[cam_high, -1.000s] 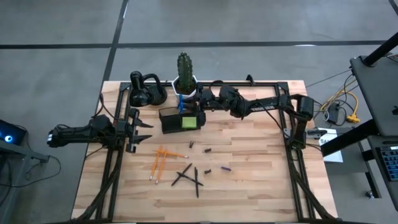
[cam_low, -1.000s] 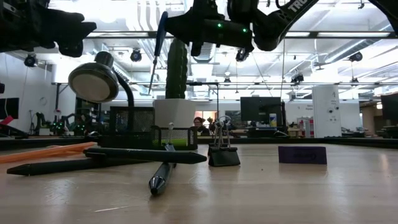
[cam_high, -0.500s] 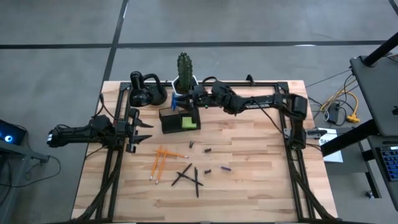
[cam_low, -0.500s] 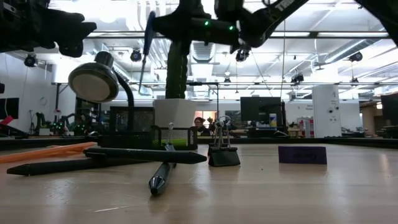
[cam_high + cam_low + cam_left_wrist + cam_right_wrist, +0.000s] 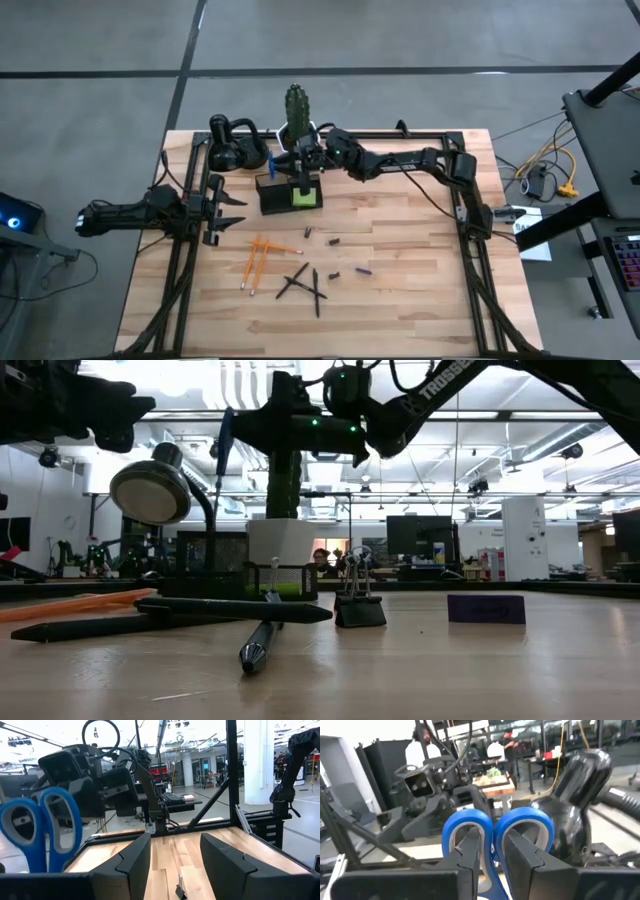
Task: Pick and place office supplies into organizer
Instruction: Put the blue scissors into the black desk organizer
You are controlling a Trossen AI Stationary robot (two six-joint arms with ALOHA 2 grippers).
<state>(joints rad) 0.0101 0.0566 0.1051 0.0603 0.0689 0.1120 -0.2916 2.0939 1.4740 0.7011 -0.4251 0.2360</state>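
Gripping blue-handled scissors (image 5: 495, 832) by handles, right gripper (image 5: 303, 160) hung over organizer (image 5: 290, 192) near table's back edge, fingers pinched on them, blades pointing down. Left gripper (image 5: 228, 208) waited at table's left side, fingers spread, empty. Pencils (image 5: 256, 260) and pens (image 5: 303, 283) lay loose on wood (image 5: 400, 280).

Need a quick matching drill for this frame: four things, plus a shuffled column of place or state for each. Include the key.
Things:
1. scissors
2. sticky-note pad
3. orange pencils
4. left gripper

Place or state:
A. lying loose on the table, near the black pens
B. open, holding nothing, at the table's left edge
C. inside the organizer
D. held in the right gripper above the organizer

Pairs: 1-D, 2-C, 3-A, 4-B
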